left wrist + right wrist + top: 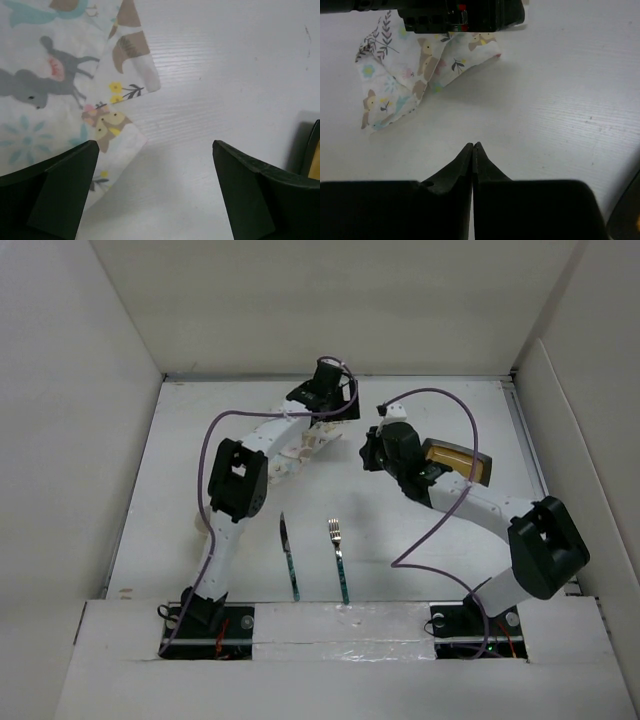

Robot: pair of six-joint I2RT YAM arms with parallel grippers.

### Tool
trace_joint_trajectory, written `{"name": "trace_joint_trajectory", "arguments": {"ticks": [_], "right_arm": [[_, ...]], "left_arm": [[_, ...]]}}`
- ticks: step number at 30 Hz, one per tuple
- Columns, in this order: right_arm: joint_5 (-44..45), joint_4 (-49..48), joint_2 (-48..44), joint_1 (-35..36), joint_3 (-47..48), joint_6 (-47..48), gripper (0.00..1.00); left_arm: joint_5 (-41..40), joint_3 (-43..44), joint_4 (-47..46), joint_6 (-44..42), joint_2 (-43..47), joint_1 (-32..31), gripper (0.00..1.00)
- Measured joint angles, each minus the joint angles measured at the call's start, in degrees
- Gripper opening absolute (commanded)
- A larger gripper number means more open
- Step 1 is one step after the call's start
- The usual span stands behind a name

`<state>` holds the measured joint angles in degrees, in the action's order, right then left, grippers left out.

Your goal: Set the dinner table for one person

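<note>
The dinner table (380, 530) is the plain white walled top. An animal-print cloth placemat (300, 448) lies crumpled and folded at mid-table, partly under my left arm. My left gripper (338, 410) is open and empty; in the left wrist view (155, 190) it hovers over bare table, with the placemat's folded edge (50, 100) by its left finger. My right gripper (370, 445) is shut and empty; in the right wrist view (472, 146) it is high over bare table, short of the placemat (405, 85). A knife (290, 560) and a fork (338, 558) lie side by side near the front edge.
A yellow object with a dark rim (455, 462) sits at the right behind my right forearm; its edge shows in the left wrist view (315, 160). White wall panels enclose the table. Purple cables loop over both arms.
</note>
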<state>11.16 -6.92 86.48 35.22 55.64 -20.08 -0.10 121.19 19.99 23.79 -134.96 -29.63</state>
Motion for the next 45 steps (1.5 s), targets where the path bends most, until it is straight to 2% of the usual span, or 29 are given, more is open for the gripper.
{"name": "trace_joint_trajectory", "arguments": {"ticks": [2, 3, 7, 8, 9, 10, 11, 12, 13, 15, 16, 19, 21, 22, 23, 25, 30, 35, 41, 45], "right_arm": [[-0.7, -0.3, 0.9, -0.1, -0.2, -0.5, 0.0], [-1.0, -0.6, 1.5, -0.1, -0.2, -0.6, 0.0], [-2.8, -1.2, 4.9, -0.1, -0.1, -0.8, 0.0], [-3.3, -1.1, 5.3, -0.1, -0.1, -0.9, 0.0], [-3.7, -1.1, 5.5, -0.1, -0.2, -0.9, 0.0], [-4.1, -1.3, 5.4, 0.0, -0.4, -1.0, 0.03], [-4.3, -1.5, 5.1, 0.0, -0.7, -1.1, 0.05], [-4.8, -1.8, 4.5, 0.1, -1.1, -1.2, 0.07], [-5.2, -2.1, 3.7, 0.1, -1.7, -1.3, 0.12], [-6.3, -2.5, 2.1, 0.1, -2.4, -1.6, 0.18], [-6.8, -2.5, 1.3, 0.1, -2.5, -1.7, 0.25], [-8.0, -2.5, -1.1, 0.1, -2.5, -1.9, 0.37], [-8.5, -2.6, -3.1, 0.1, -2.7, -1.9, 0.4], [-8.7, -2.6, -4.1, 0.1, -2.8, -1.8, 0.42], [-8.9, -2.6, -4.9, 0.1, -2.9, -1.8, 0.42], [-9.1, -2.6, -5.9, 0.1, -2.9, -1.8, 0.44], [-9.7, -2.2, -6.3, 0.1, -3.0, -1.7, 0.45], [-9.9, -2.1, -6.3, 0.3, -3.0, -1.6, 0.45], [-11.2, -2.1, -6.3, 0.5, -3.0, -1.3, 0.45], [-11.2, -2.0, -6.3, 0.5, -3.0, -1.2, 0.45]], "left_arm": [[-1.9, -4.1, -1.9, -0.4, 3.5, -0.5, 0.99], [-3.6, -9.0, -4.1, -0.3, 7.1, -0.4, 0.99], [-10.5, -34.2, -12.2, 1.5, 28.8, 2.2, 0.99], [-12.4, -40.5, -15.1, 2.5, 35.6, 3.0, 0.94], [-14.1, -45.4, -17.6, 3.5, 41.0, 3.9, 0.76], [-15.5, -49.1, -19.6, 4.7, 45.5, 4.5, 0.34], [-17.8, -52.7, -21.5, 5.9, 50.1, 4.7, 0.19], [-19.4, -55.3, -22.8, 6.5, 52.8, 4.4, 0.11], [-21.0, -58.0, -24.1, 7.7, 55.1, 3.7, 0.06], [-22.5, -63.5, -25.6, 10.4, 57.5, 2.2, 0.05], [-22.8, -66.5, -26.0, 11.9, 57.7, 1.5, 0.12], [-23.5, -75.7, -24.8, 17.0, 56.8, 0.7, 0.32], [-23.9, -79.3, -22.7, 19.6, 56.5, 0.9, 0.4], [-24.2, -79.6, -22.0, 20.9, 56.5, 0.9, 0.52], [-24.2, -80.2, -22.1, 21.0, 56.5, 0.9, 0.52], [-24.6, -79.4, -22.2, 20.5, 56.1, 0.9, 0.59], [-24.4, -72.7, -22.0, 18.0, 48.9, 0.9, 0.6], [-25.9, -72.0, -19.9, 15.6, 44.1, -3.0, 0.6], [-34.5, -64.6, -12.2, 14.1, 37.6, -10.9, 0.59], [-38.6, -59.8, -9.1, 12.0, 34.2, -12.3, 0.58]]}}
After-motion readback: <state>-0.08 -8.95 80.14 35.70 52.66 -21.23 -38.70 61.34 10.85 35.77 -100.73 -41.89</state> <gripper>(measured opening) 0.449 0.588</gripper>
